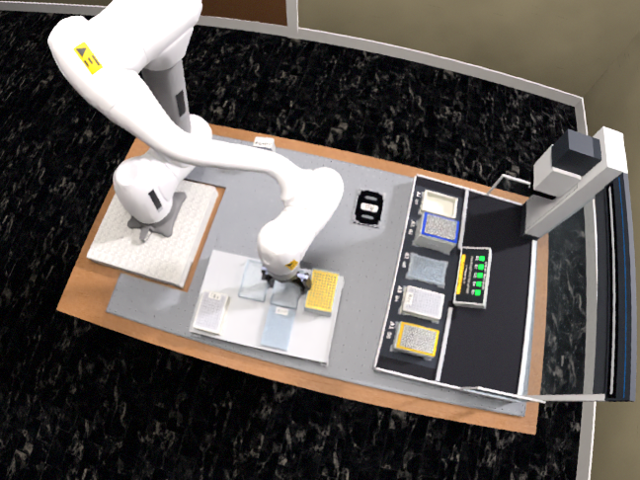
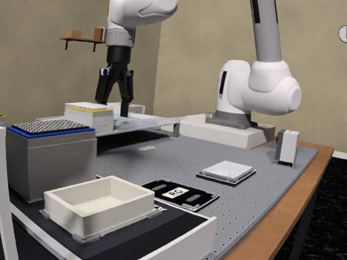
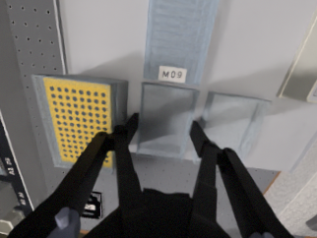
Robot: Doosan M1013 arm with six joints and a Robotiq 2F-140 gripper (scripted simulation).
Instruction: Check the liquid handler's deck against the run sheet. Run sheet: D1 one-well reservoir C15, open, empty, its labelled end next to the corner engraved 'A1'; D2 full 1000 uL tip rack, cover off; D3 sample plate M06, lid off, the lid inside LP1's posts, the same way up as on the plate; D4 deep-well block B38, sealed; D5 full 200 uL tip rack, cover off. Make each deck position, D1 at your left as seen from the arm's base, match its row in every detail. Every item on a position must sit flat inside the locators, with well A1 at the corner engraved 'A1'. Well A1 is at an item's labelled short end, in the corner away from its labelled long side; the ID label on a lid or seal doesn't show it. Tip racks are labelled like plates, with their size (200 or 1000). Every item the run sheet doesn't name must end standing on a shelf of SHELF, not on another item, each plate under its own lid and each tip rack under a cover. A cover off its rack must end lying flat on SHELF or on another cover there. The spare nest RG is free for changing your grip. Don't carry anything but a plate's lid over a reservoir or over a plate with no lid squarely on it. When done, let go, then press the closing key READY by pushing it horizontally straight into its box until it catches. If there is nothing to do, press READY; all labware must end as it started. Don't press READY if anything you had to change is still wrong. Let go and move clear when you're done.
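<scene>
My gripper [image 3: 164, 123] hangs open over the white shelf [image 1: 267, 309]. Its fingers stand either side of a clear cover [image 3: 167, 118] that lies flat on the shelf. It also shows in the top view [image 1: 284, 281] and the exterior view [image 2: 112, 108]. A second clear cover [image 3: 235, 120] lies beside the first. A yellow tip rack [image 3: 76, 118] stands uncovered on the shelf on the other side. Plate M09 [image 3: 179, 39] lies beyond the covers. On the deck stand the open reservoir [image 1: 439, 203], a blue tip rack [image 1: 440, 228], a plate [image 1: 427, 271], a white block [image 1: 423, 302] and a yellow tip rack [image 1: 417, 338].
Another labelled plate [image 1: 210, 311] stands at the shelf's far end. The black RG nest [image 1: 369, 202] is empty. A lid [image 2: 227, 171] lies in a low nest near the table edge. A small white box [image 2: 288, 147] stands by the arm's base. A panel with green lights [image 1: 472, 279] sits beside the deck.
</scene>
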